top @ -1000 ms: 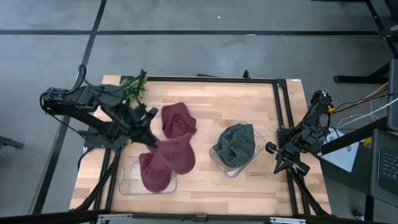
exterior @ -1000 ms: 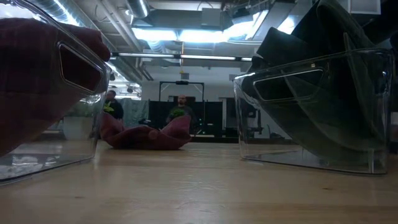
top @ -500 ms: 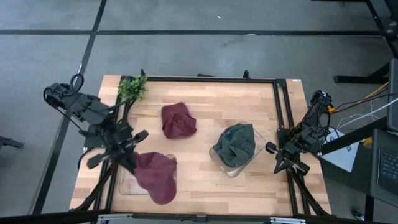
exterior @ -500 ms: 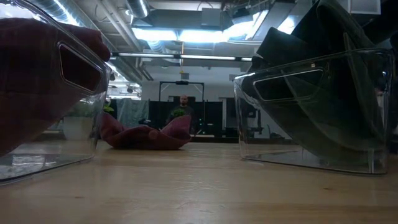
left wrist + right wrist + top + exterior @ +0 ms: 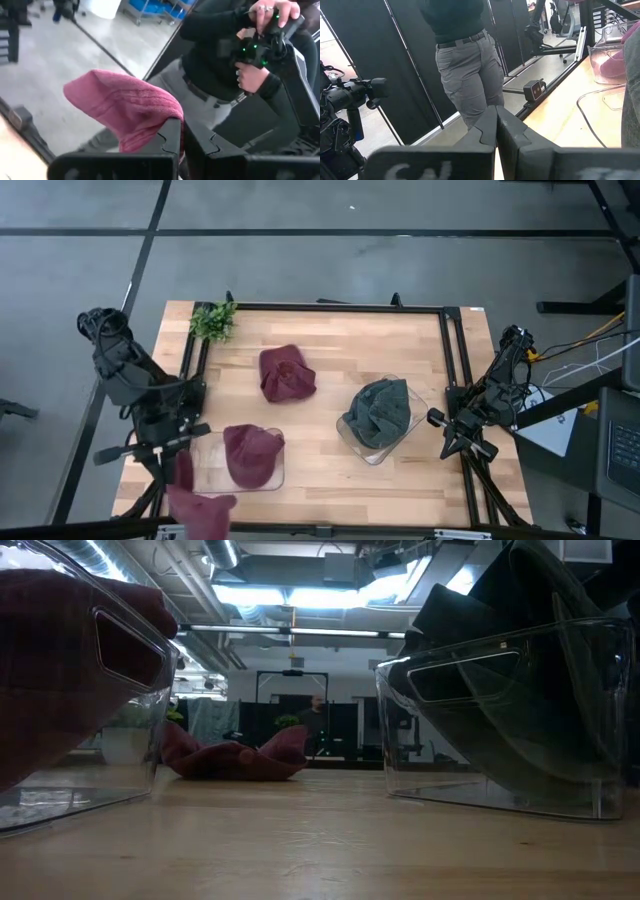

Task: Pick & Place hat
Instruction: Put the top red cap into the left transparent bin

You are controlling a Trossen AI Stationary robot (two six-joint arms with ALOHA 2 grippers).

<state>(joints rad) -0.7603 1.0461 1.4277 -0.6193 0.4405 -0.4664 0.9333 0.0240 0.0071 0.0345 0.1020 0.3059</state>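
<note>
At the far left, off the front-left corner of the wooden surface [image 5: 330, 470], the left hand [image 5: 183, 472] is seen closed on a pink-red hat [image 5: 200, 508], which hangs below it past the edge of the surface. In the left wrist view the same hat [image 5: 125, 107] is pinched between the 2 dark fingers [image 5: 170, 140], with the floor and a person in dark clothes behind it; that person's hands [image 5: 265, 30] are held on a control device. Just to the right of this hand, a clear bin [image 5: 203, 478] stands on the front-left part of the surface, and a dark red hat [image 5: 252, 455] is lying inside it. A small green plant [image 5: 213, 320] is placed at the back-left corner. Near the middle of the surface, a second dark red hat [image 5: 286, 373] lies flat, apart from both bins. More to the right, a second clear bin [image 5: 420, 405] is seen with a grey-green hat [image 5: 380, 412] inside. At the far right, beside the right edge of the surface, the right hand [image 5: 462, 442] is held with its fingers [image 5: 487, 127] pressed together on nothing. In the right wrist view a person in grey trousers [image 5: 467, 70] is seen standing beyond the surface.
</note>
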